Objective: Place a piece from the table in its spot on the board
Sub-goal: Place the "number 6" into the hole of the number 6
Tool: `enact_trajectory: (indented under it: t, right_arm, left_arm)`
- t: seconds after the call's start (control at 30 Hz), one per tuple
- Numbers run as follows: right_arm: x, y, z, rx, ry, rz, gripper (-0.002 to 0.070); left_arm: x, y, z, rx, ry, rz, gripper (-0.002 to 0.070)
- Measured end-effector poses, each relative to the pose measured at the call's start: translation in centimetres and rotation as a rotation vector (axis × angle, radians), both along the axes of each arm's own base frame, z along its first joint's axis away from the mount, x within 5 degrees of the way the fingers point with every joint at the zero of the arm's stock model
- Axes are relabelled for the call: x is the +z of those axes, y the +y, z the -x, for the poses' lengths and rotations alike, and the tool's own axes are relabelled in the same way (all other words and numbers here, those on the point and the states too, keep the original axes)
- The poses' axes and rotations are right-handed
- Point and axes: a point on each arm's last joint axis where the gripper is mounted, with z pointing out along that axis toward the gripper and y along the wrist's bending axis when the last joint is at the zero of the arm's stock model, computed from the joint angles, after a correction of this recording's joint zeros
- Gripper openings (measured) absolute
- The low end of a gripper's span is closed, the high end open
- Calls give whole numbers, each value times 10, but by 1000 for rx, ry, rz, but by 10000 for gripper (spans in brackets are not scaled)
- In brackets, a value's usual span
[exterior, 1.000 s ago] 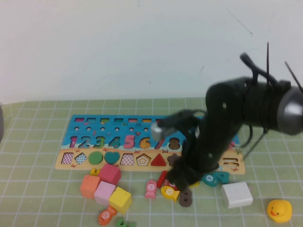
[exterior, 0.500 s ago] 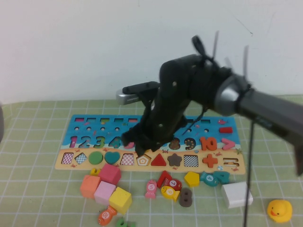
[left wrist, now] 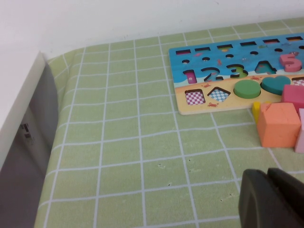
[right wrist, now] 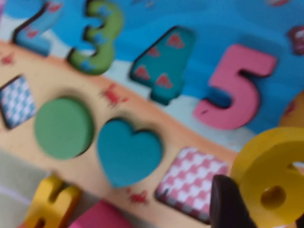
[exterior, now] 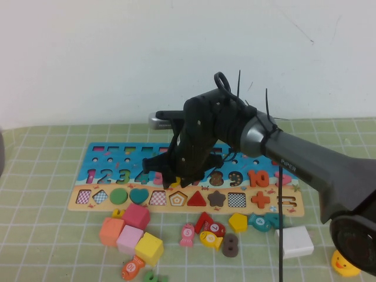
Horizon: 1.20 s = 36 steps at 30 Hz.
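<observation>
From up high I see my right arm reach in from 4 o'clock across the green checked counter point(exterior: 47, 194). The right pincer point(exterior: 176, 176) hangs low over the middle of the board point(exterior: 88, 202). A bit of the yellow 6 point(exterior: 175, 182) peeks out under it, near the pink 5 and above the pentagon cut-out. Loose pieces lie on the counter at 6 o'clock from the board: an orange block point(exterior: 111, 231), a pink block point(exterior: 136, 216), a yellow block point(exterior: 149, 248), a yellow pentagon point(exterior: 237, 222) and a white box point(exterior: 294, 241). A yellow duck point(exterior: 345, 261) sits at 4 o'clock, near the corner.

My left wrist camera shows the left pincer point(left wrist: 270, 199) hanging over bare counter. Its two dark tips sit tight together with nothing between them. The end of the board point(left wrist: 223, 107) and the orange block point(left wrist: 278, 124) are at its 1 o'clock, well apart from it.

My right wrist camera shows the right pincer point(right wrist: 259, 202) holding the yellow 6 point(right wrist: 270, 185). One dark finger point(right wrist: 228, 202) presses on the 6's side. The 6 is above the board point(right wrist: 142, 33), just beside the pink 5 point(right wrist: 235, 88) and to the right of the checked cut-out next to the teal heart point(right wrist: 126, 152).
</observation>
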Motion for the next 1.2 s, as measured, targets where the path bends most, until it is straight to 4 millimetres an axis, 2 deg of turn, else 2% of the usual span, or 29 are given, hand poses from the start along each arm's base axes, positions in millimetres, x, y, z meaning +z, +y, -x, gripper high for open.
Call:
enact_trajectory:
  t: [0.4, 1.03, 1.2]
  right_arm:
    - [0, -9, -9, -67, -13, -7, 274]
    - [1, -9, -12, -77, -36, -15, 274]
    - [-6, -10, -14, -81, -25, -9, 274]
  left_arm:
    - [0, 0, 0, 0, 0, 0, -1]
    - [0, 0, 0, 0, 0, 0, -1]
    - [0, 0, 0, 0, 0, 0, -1]
